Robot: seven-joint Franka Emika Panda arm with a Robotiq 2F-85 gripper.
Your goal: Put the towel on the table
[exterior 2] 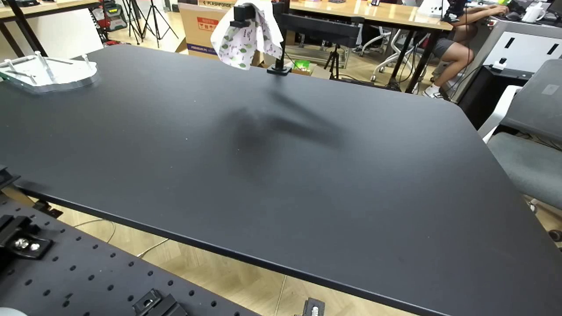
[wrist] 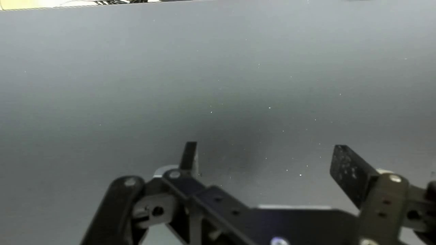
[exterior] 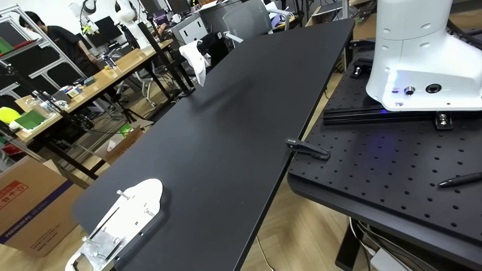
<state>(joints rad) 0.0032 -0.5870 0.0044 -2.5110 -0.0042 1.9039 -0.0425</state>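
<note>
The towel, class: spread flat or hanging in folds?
Hanging: in an exterior view, the patterned towel drapes in folds from a black stand.

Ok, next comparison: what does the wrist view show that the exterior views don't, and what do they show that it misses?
Only the wrist view shows the robot's black fingers, spread apart with nothing gripped.

Only the exterior views, both of them, show the hanging white cloth towel, the flat white plate with upright posts, and the grey office chair.

All share the flat black tabletop. The pale sliver along the wrist view's top edge is too cropped to identify.
</note>
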